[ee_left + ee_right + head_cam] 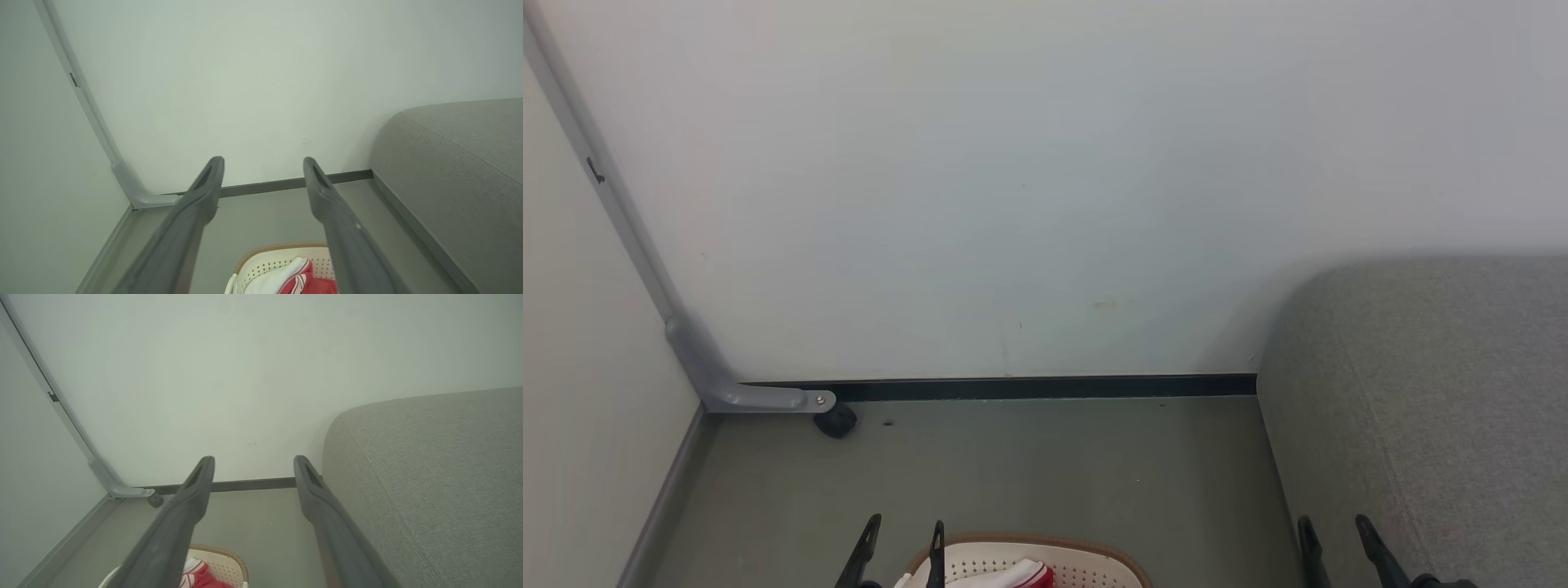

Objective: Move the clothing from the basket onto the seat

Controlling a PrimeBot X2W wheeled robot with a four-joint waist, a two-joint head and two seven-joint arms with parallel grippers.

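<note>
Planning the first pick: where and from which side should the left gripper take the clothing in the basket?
Probably the raised white-and-red fold atop the clothing, coming straight down through the basket's open top, since its walls block any sideways approach. The left gripper stands open.

Cream-white basket (pixel 1094 567) at 6 o'clock of the head view, dotted with rows of small holes, brown along the rim. Clothing (pixel 1021 576) inside in red and white, with thin white stripes on the red. Plain grey woven seat (pixel 1437 408) at 4 o'clock. Pale off-white wall (pixel 1045 163), black skirting strip (pixel 1045 386), dull grey-green floor (pixel 1054 465) with a few dark specks. Light grey metal bracket (pixel 727 388) at 8 o'clock, black wheel (pixel 836 420) beside it. Black fingers on left hand (pixel 907 523) and right hand (pixel 1333 520).
</note>
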